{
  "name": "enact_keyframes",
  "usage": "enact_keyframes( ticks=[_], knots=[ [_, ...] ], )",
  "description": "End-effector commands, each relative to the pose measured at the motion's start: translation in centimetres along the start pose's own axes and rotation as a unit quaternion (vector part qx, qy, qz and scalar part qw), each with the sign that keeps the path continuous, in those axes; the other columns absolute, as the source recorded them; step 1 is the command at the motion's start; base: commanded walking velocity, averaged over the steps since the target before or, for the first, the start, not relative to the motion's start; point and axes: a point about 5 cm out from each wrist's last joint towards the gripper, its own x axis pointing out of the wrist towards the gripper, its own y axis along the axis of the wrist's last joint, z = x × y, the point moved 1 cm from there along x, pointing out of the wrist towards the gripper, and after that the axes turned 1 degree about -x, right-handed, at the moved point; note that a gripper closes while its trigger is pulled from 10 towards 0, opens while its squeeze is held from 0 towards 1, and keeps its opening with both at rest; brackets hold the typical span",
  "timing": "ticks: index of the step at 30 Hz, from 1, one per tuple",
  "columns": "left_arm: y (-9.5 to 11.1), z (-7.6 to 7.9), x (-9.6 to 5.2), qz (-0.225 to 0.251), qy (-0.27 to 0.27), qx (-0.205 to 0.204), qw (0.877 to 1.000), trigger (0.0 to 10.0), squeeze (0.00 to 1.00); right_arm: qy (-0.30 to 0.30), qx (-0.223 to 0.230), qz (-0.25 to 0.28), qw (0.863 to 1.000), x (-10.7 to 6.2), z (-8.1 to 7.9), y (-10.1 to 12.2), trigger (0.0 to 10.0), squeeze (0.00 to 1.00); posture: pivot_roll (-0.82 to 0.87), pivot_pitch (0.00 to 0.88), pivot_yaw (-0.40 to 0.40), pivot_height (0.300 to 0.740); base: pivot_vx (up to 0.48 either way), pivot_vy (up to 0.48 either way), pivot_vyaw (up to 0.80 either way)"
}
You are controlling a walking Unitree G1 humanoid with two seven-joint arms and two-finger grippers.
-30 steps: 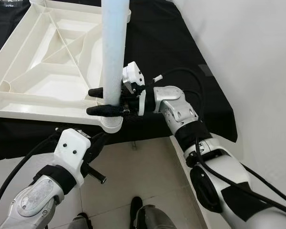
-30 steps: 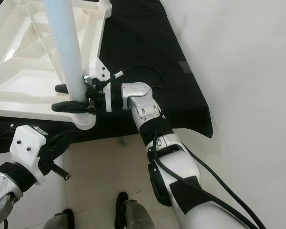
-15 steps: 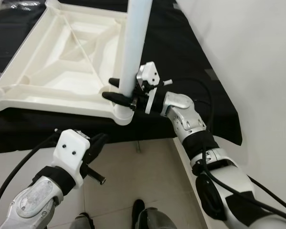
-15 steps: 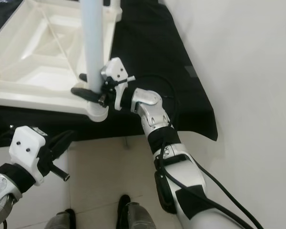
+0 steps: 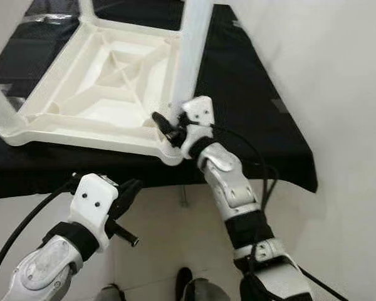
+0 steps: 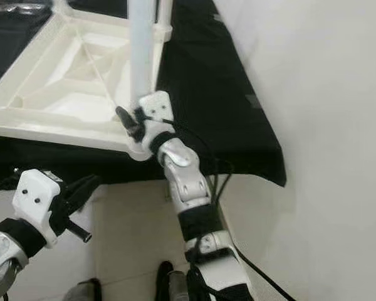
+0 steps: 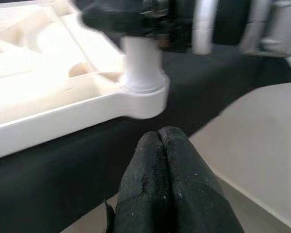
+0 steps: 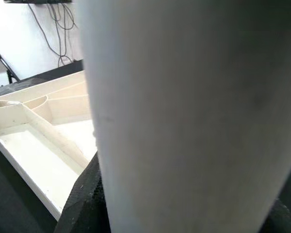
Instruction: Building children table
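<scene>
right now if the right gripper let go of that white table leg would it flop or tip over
Probably not flop: the white table leg looks like a stiff, straight plastic tube. It stands upright in the corner socket of the upturned tabletop, so it would likely stay, though how deep it sits cannot be seen. The right gripper clamps its smooth surface, which may be slippery.

Right arm stretches forward, its right gripper (image 5: 167, 128) with jaws clamped around an upright white table leg (image 5: 191, 53). Left gripper (image 5: 126, 190) hangs low, jaws seemingly pressed together, holding nothing.
</scene>
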Motion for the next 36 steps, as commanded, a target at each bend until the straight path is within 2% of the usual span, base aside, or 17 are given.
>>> enact_keyframes(
  ticks=[1,2,3,8,9,12,13,14,17,19,23,26,27,28,29,30,36],
  knots=[
    [-0.1,0.2,-0.2,-0.005,-0.006,0.000,1.000,10.0,0.00,-0.004,0.022,-0.105,0.994,-0.4,-1.2,-4.2,10.0,0.00,0.16,0.316,-0.166,0.740,0.000,0.000,0.00],
    [-0.1,0.2,-0.2,-0.005,-0.005,0.000,1.000,10.0,0.00,-0.003,0.023,-0.102,0.994,-0.2,-1.2,-3.9,10.0,0.00,0.16,0.316,-0.167,0.740,0.000,0.000,0.00],
    [-0.1,0.2,-0.1,-0.004,-0.005,0.000,1.000,10.0,0.00,0.012,0.029,-0.097,0.995,-0.2,-1.6,-3.0,10.0,1.00,0.16,0.314,-0.169,0.740,0.000,0.000,0.00],
    [0.0,0.2,0.0,-0.002,-0.004,-0.001,1.000,10.0,0.00,0.032,0.035,-0.074,0.996,0.4,-0.8,-1.7,10.0,1.00,0.16,0.312,-0.174,0.740,0.000,0.000,0.00],
    [0.0,0.2,0.1,-0.001,-0.003,-0.001,1.000,10.0,0.00,0.060,0.043,-0.060,0.995,0.7,-0.7,-1.0,10.0,0.85,0.16,0.311,-0.176,0.740,0.000,0.000,0.00],
    [0.0,0.2,0.1,-0.001,-0.003,-0.001,1.000,10.0,0.00,0.081,0.048,-0.049,0.994,0.9,-0.6,-0.7,10.0,0.85,0.16,0.311,-0.176,0.740,0.000,0.000,0.00],
    [0.0,0.2,0.1,0.000,-0.002,-0.001,1.000,10.0,0.00,0.120,0.035,-0.041,0.991,1.1,-0.7,-0.3,10.0,0.00,0.16,0.311,-0.176,0.740,0.000,0.000,0.00],
    [0.0,0.3,0.2,0.001,-0.003,-0.002,1.000,10.0,0.00,0.173,0.021,-0.031,0.984,1.1,-0.8,0.2,10.0,0.00,0.15,0.310,-0.179,0.740,0.000,0.000,0.00],
    [0.0,0.4,0.2,0.002,-0.004,-0.003,1.000,10.0,0.00,0.221,-0.005,-0.023,0.975,1.0,-0.9,0.7,10.0,0.00,0.15,0.310,-0.179,0.740,0.000,0.000,0.00],
    [0.0,0.5,0.3,0.003,-0.005,-0.004,1.000,10.0,0.00,0.284,-0.023,-0.021,0.958,0.8,-0.8,1.2,10.0,0.00,0.16,0.311,-0.181,0.740,0.000,0.000,0.00],
    [0.1,0.5,0.2,0.003,-0.004,-0.004,1.000,10.0,0.00,0.333,-0.062,-0.028,0.941,0.7,-0.8,1.4,10.0,0.00,0.17,0.311,-0.187,0.740,0.000,0.000,0.00],
    [0.1,0.5,0.2,0.003,-0.003,-0.003,1.000,10.0,0.00,0.340,-0.071,-0.030,0.937,0.9,-0.7,1.6,10.0,0.00,0.17,0.313,-0.188,0.740,0.000,0.000,0.00],
    [0.1,0.5,0.2,0.003,-0.002,-0.002,1.000,10.0,0.00,0.344,-0.077,-0.031,0.935,1.2,-0.6,1.9,8.0,0.00,0.17,0.313,-0.189,0.740,0.000,0.000,0.00],
    [0.1,0.5,0.2,0.003,-0.002,-0.002,1.000,10.0,0.00,0.344,-0.077,-0.031,0.935,1.2,-0.6,1.9,8.0,0.00,0.17,0.313,-0.189,0.740,0.000,0.000,0.00],
    [0.1,0.4,0.1,0.002,-0.001,-0.001,1.000,10.0,0.00,0.345,-0.082,-0.030,0.935,1.4,-0.5,2.2,3.5,0.00,0.18,0.314,-0.188,0.740,0.000,0.000,0.00],
    [0.1,0.4,0.1,0.001,-0.001,0.000,1.000,10.0,0.00,0.349,-0.086,-0.030,0.933,1.5,-0.3,2.3,0.0,0.00,0.18,0.314,-0.187,0.740,0.000,0.000,0.00],
    [0.2,0.5,0.0,0.000,-0.001,0.001,1.000,10.0,0.00,0.366,-0.103,-0.037,0.924,1.3,0.6,2.4,0.0,0.00,0.17,0.316,-0.184,0.740,0.000,0.000,0.00]
  ],
)
